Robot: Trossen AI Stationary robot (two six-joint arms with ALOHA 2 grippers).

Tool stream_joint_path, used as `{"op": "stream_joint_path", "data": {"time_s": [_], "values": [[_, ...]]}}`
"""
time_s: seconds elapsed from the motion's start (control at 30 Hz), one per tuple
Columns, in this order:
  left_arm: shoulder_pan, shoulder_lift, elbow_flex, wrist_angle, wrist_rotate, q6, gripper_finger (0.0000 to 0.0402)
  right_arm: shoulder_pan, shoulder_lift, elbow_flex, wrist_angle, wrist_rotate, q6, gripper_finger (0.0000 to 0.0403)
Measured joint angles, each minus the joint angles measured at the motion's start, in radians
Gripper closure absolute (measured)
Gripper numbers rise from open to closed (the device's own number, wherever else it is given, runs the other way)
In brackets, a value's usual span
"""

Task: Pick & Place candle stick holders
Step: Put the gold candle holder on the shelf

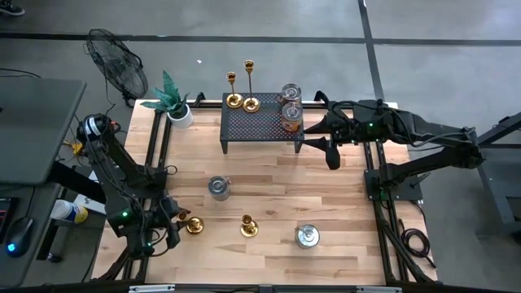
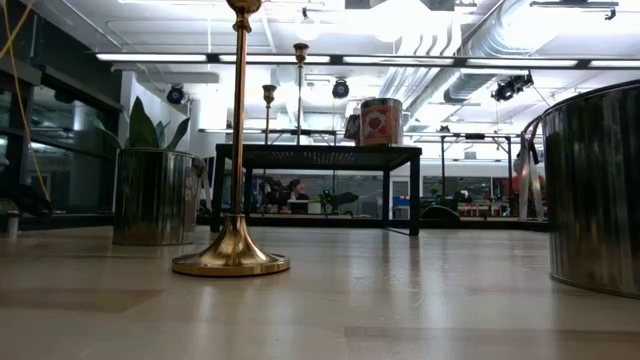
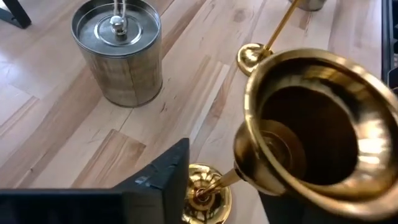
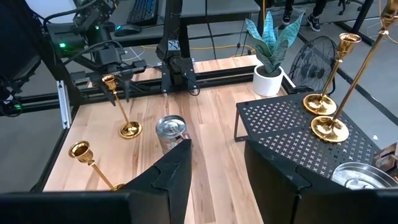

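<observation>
Four shiny gold candle stick holders show. Two stand on their round bases on the black perforated stand [image 1: 260, 124], one short [image 1: 234, 99] and one tall [image 1: 251, 103]. One [image 1: 248, 226] stands on its base on the table near the front. One [image 1: 194, 226] stands at the front left, its cup [image 3: 317, 124] close to the left wrist camera. My left gripper [image 1: 175, 228] is open, with its fingers on either side of this holder's stem [image 3: 224, 182] well above the base. My right gripper [image 1: 330, 150] is open and empty by the stand's right end.
A steel lidded can [image 1: 218, 187] stands mid-table and another [image 1: 307, 236] at the front right. Two jars [image 1: 291, 106] stand on the stand's right end. A potted plant [image 1: 175, 104] and a fan [image 1: 118, 61] are at the far left.
</observation>
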Motion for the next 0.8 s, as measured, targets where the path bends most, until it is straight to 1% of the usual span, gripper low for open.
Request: {"op": "stream_joint_path", "data": {"time_s": [0.23, 0.5, 0.57, 0.8], "values": [[0.0, 0.0, 0.0, 0.005, -0.025, -0.048, 0.0314, 0.0, 0.0, 0.0, 0.0, 0.0, 0.0, 0.0263], [0.0, 0.0, 0.0, 0.025, -0.05, -0.049, 0.0385, 0.0, 0.0, 0.0, 0.0, -0.001, 0.0, 0.0263], [0.0, 0.0, 0.0, 0.026, -0.049, -0.049, 0.0391, 0.0, 0.0, 0.0, 0.0, -0.001, 0.0, 0.0263], [0.001, 0.0, 0.0, 0.053, -0.075, -0.053, 0.0389, 0.0, 0.0, 0.0, -0.016, -0.012, 0.0, 0.0263]]}}
